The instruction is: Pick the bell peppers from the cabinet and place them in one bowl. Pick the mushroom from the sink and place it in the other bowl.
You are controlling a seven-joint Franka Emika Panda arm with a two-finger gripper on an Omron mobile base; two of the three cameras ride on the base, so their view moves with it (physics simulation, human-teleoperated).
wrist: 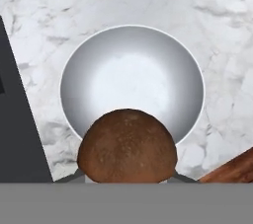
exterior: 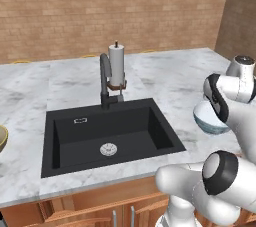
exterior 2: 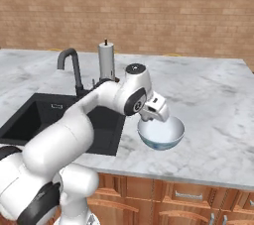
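A matt, speckled brown mushroom (wrist: 127,145), a smooth glossy white bowl (wrist: 132,77), and a polished veined marble counter (wrist: 217,30).

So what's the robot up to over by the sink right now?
The arm has its gripper shut on a brown mushroom and holds it right above the white bowl on the marble counter, just right of the black sink. The mushroom isn't released yet. The sink basin looks empty, and the edge of a yellowish bowl shows on the far left.
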